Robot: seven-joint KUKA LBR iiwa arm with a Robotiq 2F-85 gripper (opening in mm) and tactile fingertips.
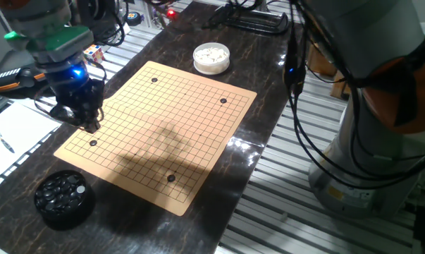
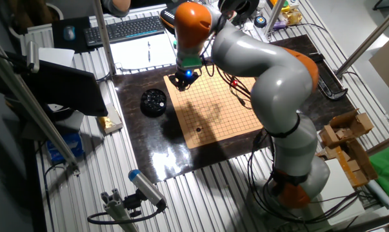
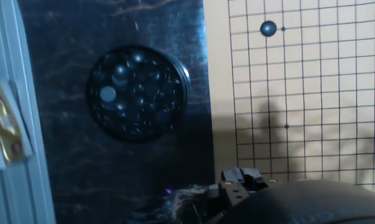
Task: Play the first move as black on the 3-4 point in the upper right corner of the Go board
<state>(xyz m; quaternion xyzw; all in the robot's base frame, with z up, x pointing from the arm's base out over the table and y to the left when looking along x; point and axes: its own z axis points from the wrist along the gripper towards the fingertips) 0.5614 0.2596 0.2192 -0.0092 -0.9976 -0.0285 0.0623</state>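
Gripper (image 1: pixel 91 125) over Go board (image 1: pixel 159 134) edge, grip state indeterminate; black stone (image 1: pixel 93 143) just beside; dark marbled table (image 1: pixel 268 77).

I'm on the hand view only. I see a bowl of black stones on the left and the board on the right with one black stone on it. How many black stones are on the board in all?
Observer: Four black stones lie on the board, one near each corner.
Operator: Is there a bowl of white stones anywhere?
Observer: Yes, the white bowl stands on the table just off the board edge opposite the black bowl.
Operator: Where is the gripper over the board?
Observer: The gripper hangs at the board's edge, close to the stone you see. I cannot tell whether it holds anything.
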